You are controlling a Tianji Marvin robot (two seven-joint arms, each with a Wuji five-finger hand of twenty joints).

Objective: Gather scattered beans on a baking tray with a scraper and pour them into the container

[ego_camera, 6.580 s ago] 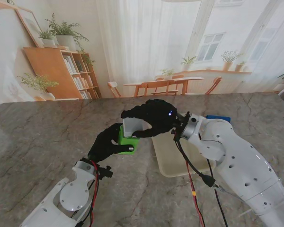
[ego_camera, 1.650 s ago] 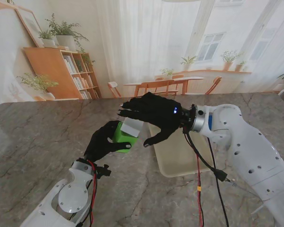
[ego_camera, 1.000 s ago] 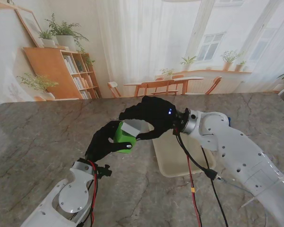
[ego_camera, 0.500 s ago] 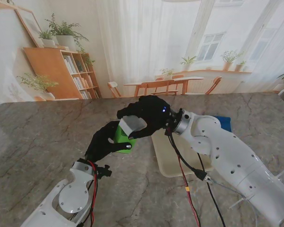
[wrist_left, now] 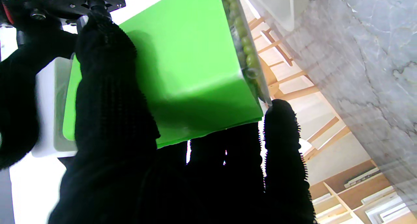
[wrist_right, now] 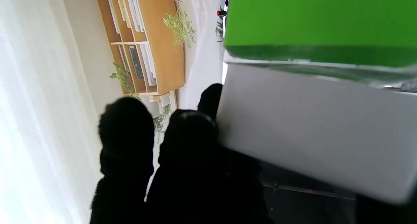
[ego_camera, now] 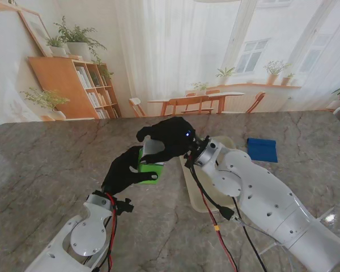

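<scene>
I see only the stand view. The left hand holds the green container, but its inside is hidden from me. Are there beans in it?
Observer: Yes. The left wrist view shows green beans behind the clear wall of the green container.
Operator: Does the white lid touch it?
Observer: In the right wrist view the white lid, held by the right hand, lies against the clear rim; no gap shows.
Operator: How does the left hand grip?
Observer: Its fingers lie over the green side, one fingertip at the corner.
</scene>
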